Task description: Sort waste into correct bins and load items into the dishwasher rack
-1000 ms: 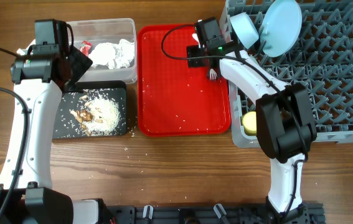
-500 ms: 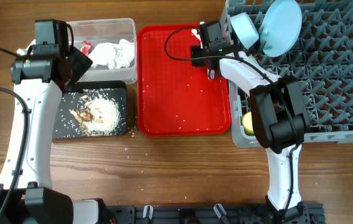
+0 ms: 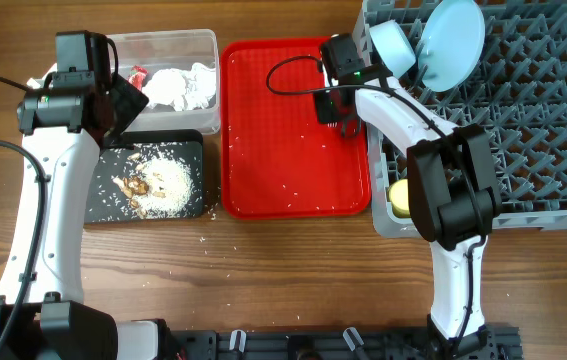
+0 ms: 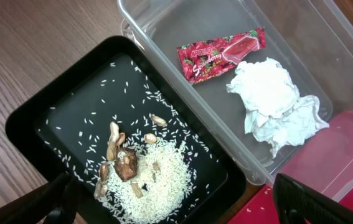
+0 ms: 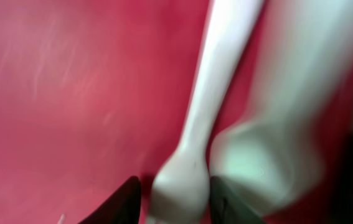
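Right gripper straddles white plastic fork on the flat red tray beneath, set to pinch. Blurred, still closing, not yet clamped. Left gripper spread wide, empty, waiting.

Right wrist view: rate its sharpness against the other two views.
Right wrist view: heavily blurred, the white utensil and red tray smeared soft; left wrist view: crisp, single rice grains and wrapper print readable; overhead view: sharp, evenly lit.
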